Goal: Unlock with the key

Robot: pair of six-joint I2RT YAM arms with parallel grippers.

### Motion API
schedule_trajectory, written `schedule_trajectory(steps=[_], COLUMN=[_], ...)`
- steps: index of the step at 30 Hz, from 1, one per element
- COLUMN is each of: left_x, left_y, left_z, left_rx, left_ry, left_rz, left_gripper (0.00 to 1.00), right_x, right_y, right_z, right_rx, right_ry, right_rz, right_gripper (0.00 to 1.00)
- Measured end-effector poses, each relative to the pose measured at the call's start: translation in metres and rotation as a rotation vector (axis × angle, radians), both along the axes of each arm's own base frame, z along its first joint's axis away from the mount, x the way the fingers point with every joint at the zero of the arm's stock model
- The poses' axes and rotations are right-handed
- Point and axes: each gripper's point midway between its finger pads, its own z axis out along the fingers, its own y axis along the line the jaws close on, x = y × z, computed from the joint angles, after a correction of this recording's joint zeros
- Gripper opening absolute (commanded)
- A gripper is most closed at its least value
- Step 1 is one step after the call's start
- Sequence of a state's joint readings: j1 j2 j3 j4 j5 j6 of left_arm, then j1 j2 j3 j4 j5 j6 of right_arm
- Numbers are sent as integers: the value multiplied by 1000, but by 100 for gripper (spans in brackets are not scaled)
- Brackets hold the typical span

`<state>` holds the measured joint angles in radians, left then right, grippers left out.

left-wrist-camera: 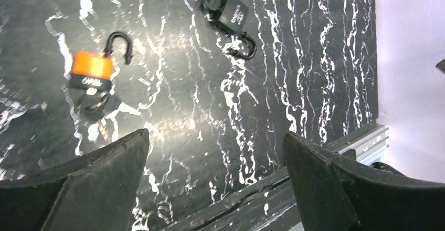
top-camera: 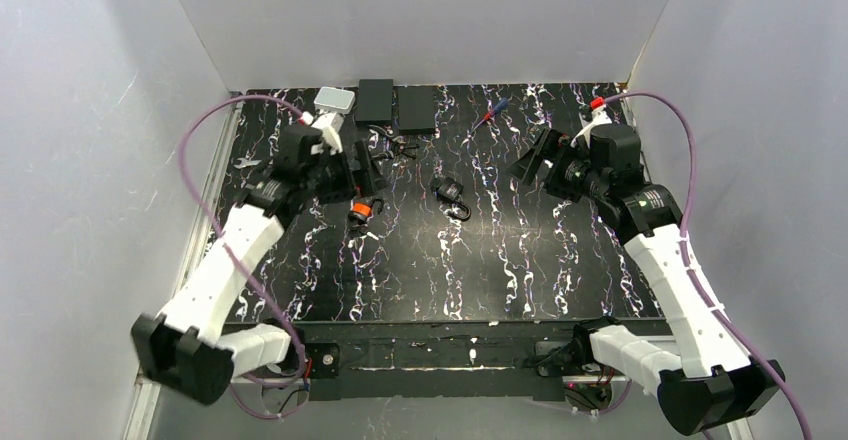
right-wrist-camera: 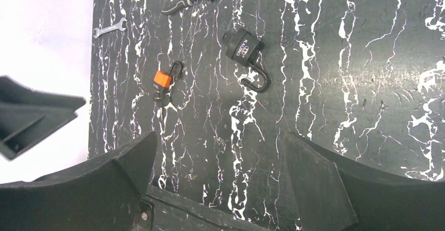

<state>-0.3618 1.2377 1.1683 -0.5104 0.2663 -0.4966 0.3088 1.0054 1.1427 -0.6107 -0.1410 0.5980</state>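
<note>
A small padlock with an orange and black body [left-wrist-camera: 92, 66] lies on the dark marbled table [top-camera: 500, 260], its thin shackle swung open. A small dark key head [left-wrist-camera: 96, 104] shows at its lower end; the blade is hidden. This lock also shows in the top view [top-camera: 360, 208] and in the right wrist view [right-wrist-camera: 162, 79]. A larger black padlock [top-camera: 452, 196] lies mid-table, its shackle [left-wrist-camera: 245, 48] hooked open. My left gripper [left-wrist-camera: 215, 136] is open and empty, just behind the orange lock [top-camera: 362, 172]. My right gripper [right-wrist-camera: 220, 136] is open and empty, to the right of the black padlock [top-camera: 532, 163].
Two black boxes [top-camera: 395, 106] and a grey-white block [top-camera: 334, 101] stand at the back. Black pliers [top-camera: 388, 146] lie in front of them. A red-and-blue screwdriver [top-camera: 490, 111] lies at the back right. A small wrench [top-camera: 246, 163] lies at the left edge. White walls enclose the table.
</note>
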Motion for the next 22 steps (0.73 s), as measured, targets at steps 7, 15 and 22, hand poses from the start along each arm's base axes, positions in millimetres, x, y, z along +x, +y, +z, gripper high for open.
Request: schedule_trajectory(steps=[7,15,22], left_x=[-62,-111,-126], left_y=[51,97,111], left_z=[15,2,-29], left_rx=[55,109,167], left_ry=[-128,-234,-167], left_rz=[120,232,270], left_gripper=[98,98,98], right_x=[6,7,-3], right_y=[3,6,6], right_z=[5,-4,-2], right_rx=[15,22,62], right_ry=[-22,-7,-35], right_rz=[2,15,14], right_gripper=[98,98,98])
